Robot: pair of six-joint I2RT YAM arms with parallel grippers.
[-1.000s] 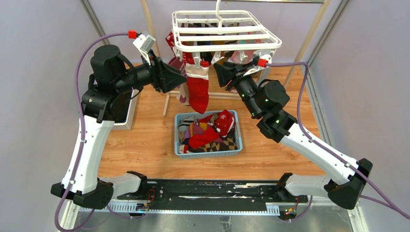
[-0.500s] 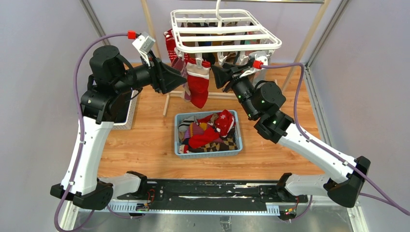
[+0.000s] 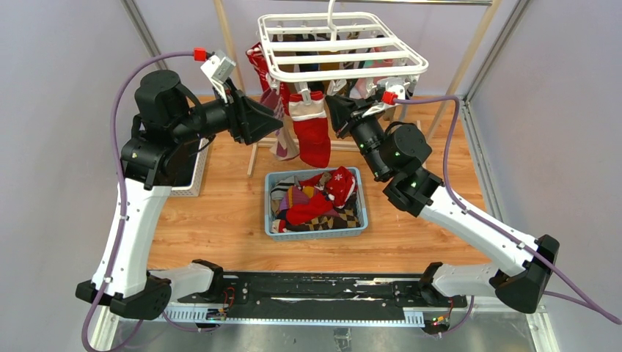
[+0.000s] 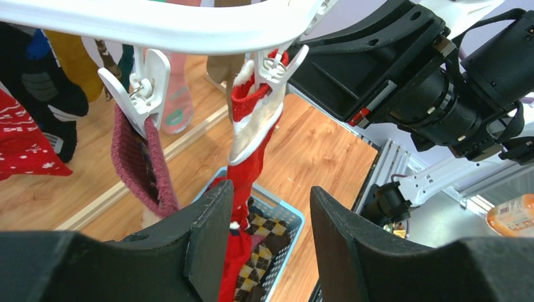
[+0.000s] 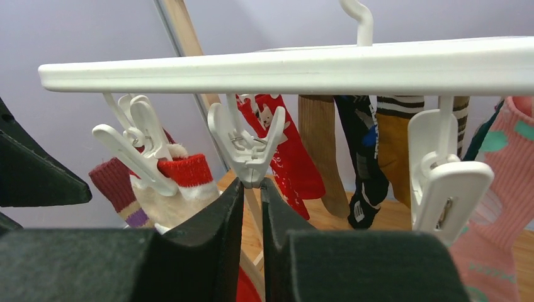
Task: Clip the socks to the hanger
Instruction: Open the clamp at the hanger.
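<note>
1. Hanging from a small white plastic clip (image 4: 274,63) on the white plastic grid hanger (image 5: 283,66), the red, white-cuffed sock (image 4: 242,182) looks secured.
2. Left gripper (image 4: 271,207) is half open and empty just before it: back straight off without brushing the cloth.
3. Right gripper (image 5: 252,189), nearly closed, pinches the lower tip of a neighbouring clip (image 5: 245,151); open it, then lower it clear without snagging.

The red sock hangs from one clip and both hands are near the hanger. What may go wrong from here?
The clip holds the red sock only by the cuff edge, so it might slip off. The right hand pinches the lower tip of an empty clip; moving away, it might snag it and swing the hanger, shaking the sock loose.
</note>
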